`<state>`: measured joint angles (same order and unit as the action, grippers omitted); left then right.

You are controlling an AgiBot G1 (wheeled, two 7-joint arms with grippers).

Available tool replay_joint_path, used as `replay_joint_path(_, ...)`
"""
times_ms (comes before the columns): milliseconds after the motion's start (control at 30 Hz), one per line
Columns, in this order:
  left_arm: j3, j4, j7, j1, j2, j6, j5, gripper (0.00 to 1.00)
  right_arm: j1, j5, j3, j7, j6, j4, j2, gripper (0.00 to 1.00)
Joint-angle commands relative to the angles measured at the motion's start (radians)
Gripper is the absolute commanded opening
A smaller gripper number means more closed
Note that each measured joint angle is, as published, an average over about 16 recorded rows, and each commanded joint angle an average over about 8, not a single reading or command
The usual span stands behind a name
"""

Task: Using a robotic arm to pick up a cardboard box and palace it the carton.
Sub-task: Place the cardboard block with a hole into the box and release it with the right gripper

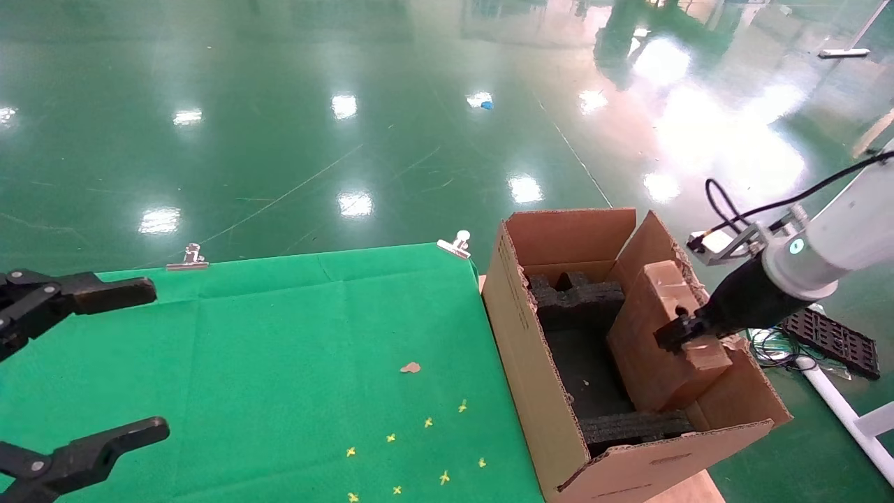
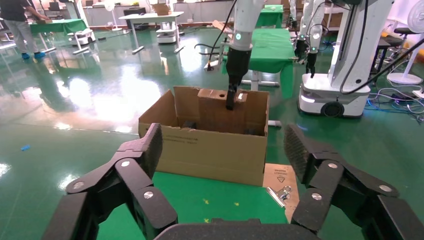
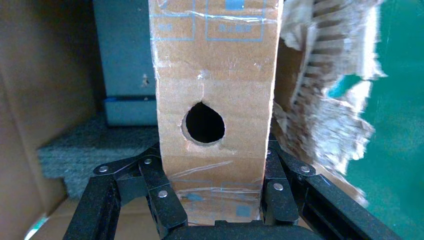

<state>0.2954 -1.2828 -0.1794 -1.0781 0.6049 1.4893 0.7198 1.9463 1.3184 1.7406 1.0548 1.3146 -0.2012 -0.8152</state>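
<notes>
The large brown carton (image 1: 531,363) stands open at the right end of the green table, with black foam (image 1: 580,297) inside. The slim cardboard box (image 1: 656,349) is tilted in it, lower end down inside, upper end above the rim beside the torn flap (image 3: 325,90). My right gripper (image 1: 688,332), on the white robotic arm (image 1: 831,244), is shut on the box's upper end; its round hole (image 3: 202,122) faces the wrist camera. The left wrist view shows the carton (image 2: 210,150), box (image 2: 215,107) and arm (image 2: 242,30). My left gripper (image 1: 157,360) hangs open and empty at the table's left.
Green cloth (image 1: 279,349) covers the table, held by metal clips (image 1: 187,258) (image 1: 455,244). A brown scrap (image 1: 411,367) and yellow cross marks (image 1: 427,422) lie on it. A black tray (image 1: 831,339) and cables lie on the floor at right. Other robots (image 2: 335,75) stand beyond the carton.
</notes>
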Motion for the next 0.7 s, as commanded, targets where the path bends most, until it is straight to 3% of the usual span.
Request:
replay_joint_path(33,0.0,0.0,0.0,0.0,0.0,0.0,0.0,1.0,-0.029,-0.012,-0.006,-0.012,-0.017,0.017,-0.008,0.0)
replay_joint_path(467,0.001,0.0,0.0,0.0,0.0,0.0,-0.001,1.0,-0.182,-0.056,-0.033,-0.067,-0.134,0.108,-0.073,0.0)
replay_joint_path(500,0.001,0.0,0.0,0.0,0.0,0.0,-0.001,1.0,-0.188,-0.058,-0.034,-0.072,-0.14,0.113,-0.077,0.06)
replay_joint_path(700,0.001,0.0,0.001,0.0,-0.001,-0.001,-0.001,1.0,-0.205,-0.058,-0.034,-0.089,-0.155,0.141,-0.096,0.81)
